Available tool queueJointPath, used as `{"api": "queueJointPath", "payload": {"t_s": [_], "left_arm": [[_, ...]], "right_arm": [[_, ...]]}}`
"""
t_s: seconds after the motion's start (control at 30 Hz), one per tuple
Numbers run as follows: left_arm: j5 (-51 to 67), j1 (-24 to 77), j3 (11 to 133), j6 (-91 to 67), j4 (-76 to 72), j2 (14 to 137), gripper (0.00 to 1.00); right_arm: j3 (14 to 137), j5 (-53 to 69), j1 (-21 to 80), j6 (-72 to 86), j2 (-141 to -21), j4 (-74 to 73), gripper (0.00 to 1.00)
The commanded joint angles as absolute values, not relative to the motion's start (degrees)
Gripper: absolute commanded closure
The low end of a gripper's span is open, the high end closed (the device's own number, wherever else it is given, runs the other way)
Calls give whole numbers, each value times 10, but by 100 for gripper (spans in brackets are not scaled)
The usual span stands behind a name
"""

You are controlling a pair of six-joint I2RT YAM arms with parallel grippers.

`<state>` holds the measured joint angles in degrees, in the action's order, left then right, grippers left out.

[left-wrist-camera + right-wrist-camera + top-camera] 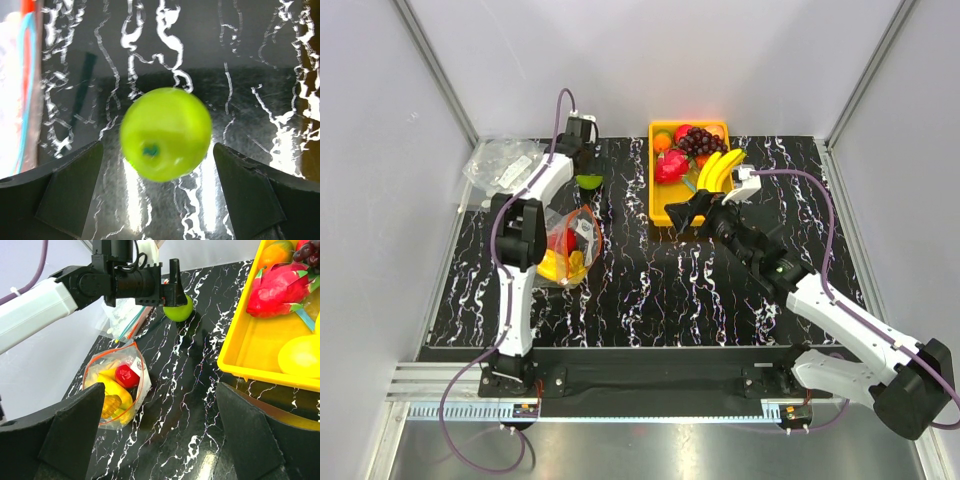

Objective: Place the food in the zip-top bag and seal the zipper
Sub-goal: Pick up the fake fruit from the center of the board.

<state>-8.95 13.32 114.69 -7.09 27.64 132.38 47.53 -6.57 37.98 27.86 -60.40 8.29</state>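
Desk seen from above. The zip-top bag [570, 245] lies near the desk's left edge, its mouth gaping and the zipper [142, 360] unsealed; yellow and red food pieces sit inside. The left gripper [157, 150] is released, its fingers spread either side of a lime-green fruit [165, 132] (blurred in the wrist view) beyond the bag, neither finger touching it. The right gripper [160, 390], likewise released and holding nothing, hovers at the near edge of the yellow tray [658, 190], which stands at the desk's far edge and carries bananas [720, 170] and grapes [700, 140].
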Motion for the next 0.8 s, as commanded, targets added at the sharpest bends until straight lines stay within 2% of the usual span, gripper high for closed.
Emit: {"api": "queueJointPath", "payload": {"t_s": [0.0,0.17,0.27,0.3,0.37,0.4,0.5,0.6,0.77], "left_arm": [[-55,131,1203,-62,293,1353,1],[-42,127,1231,-76,324,1382,1],[-30,123,1238,-76,332,1388,14],[-26,122,1238,-77,332,1385,25],[-10,119,1234,-76,328,1374,35],[-4,119,1225,-75,324,1369,44],[13,119,1201,-69,302,1334,52],[43,118,1160,-70,280,1290,55],[163,120,1028,-112,209,1168,56]], "right_arm": [[472,-69,383,272,-595,90,0],[470,-67,384,275,-594,91,0],[469,-62,384,275,-595,91,3],[469,-60,385,275,-595,90,5],[468,-62,383,276,-597,86,6],[468,-63,385,275,-597,85,6],[464,-64,384,277,-594,83,4],[458,-67,384,277,-587,76,2],[466,-83,383,276,-574,24,0]]}}
